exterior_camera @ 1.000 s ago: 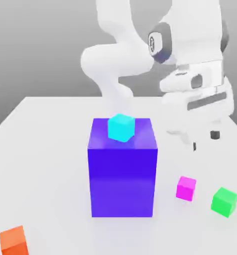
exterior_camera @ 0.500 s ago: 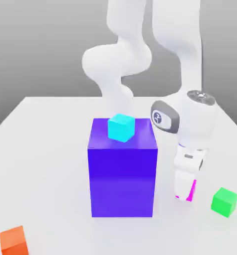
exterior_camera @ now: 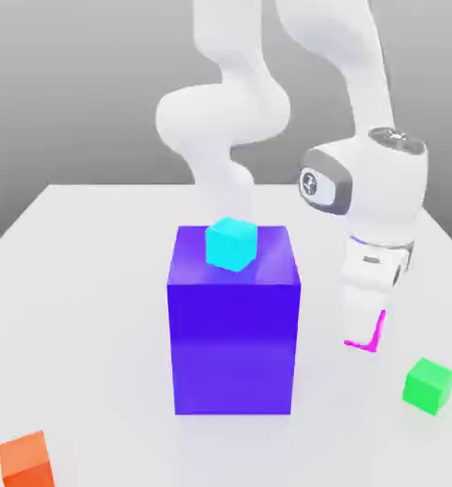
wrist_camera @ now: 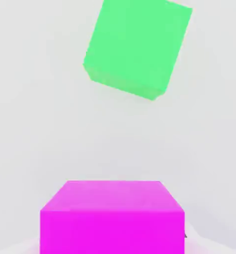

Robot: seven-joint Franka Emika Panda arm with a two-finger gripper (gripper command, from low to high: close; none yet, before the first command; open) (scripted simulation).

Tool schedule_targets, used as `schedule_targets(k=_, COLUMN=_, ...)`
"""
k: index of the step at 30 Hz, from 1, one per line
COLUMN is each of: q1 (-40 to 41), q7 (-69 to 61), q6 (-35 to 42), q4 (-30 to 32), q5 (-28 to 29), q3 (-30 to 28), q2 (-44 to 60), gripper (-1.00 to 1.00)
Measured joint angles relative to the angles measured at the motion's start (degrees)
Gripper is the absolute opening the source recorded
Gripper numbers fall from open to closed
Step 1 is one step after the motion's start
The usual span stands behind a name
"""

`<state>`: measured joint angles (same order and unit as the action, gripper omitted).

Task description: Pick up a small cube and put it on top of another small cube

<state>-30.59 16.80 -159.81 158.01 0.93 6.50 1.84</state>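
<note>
The small cube (exterior_camera: pixel 376 335), bright magenta, is pinched in my gripper (exterior_camera: pixel 363 333), which is shut on it and holds it just above the table at the exterior view's right. Most of the cube is hidden behind the white fingers (exterior_camera: pixel 361 309). In the hand view the small cube (wrist_camera: pixel 112 217) sits close up between the jaws. A cyan cube (exterior_camera: pixel 231 243) rests on top of the big blue-violet block (exterior_camera: pixel 233 333), to the left of my gripper and higher than it.
A green cube (exterior_camera: pixel 428 384) lies on the table to the right of the held cube and nearer the exterior camera, also seen as the green cube (wrist_camera: pixel 137 47) in the hand view. An orange cube (exterior_camera: pixel 26 458) sits at the front left corner. The white table (exterior_camera: pixel 87 285) spreads around the block.
The hand came down over the magenta cube, the fingers shut on it, and it has now risen a little and shifted right with the cube.
</note>
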Motion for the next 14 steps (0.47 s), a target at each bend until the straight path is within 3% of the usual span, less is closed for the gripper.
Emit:
schedule_targets(k=5, q1=-1.8, q7=0.4, q6=8.2, q4=-10.1, q5=0.2, q3=1.2, q2=2.0, gripper=-1.0)
schedule_targets(k=10, q1=-2.6, q7=2.5, q6=1.7, q4=-12.5, q5=2.9, q3=0.1, q2=10.9, gripper=-1.0)
schedule_targets(k=11, q1=-2.8, q7=2.9, q6=0.6, q4=-12.6, q5=3.4, q3=-0.2, q2=12.2, gripper=1.0)
schedule_targets(k=14, q1=-2.8, q7=2.9, q6=0.6, q4=-12.6, q5=3.4, q3=-0.2, q2=12.2, gripper=1.0)
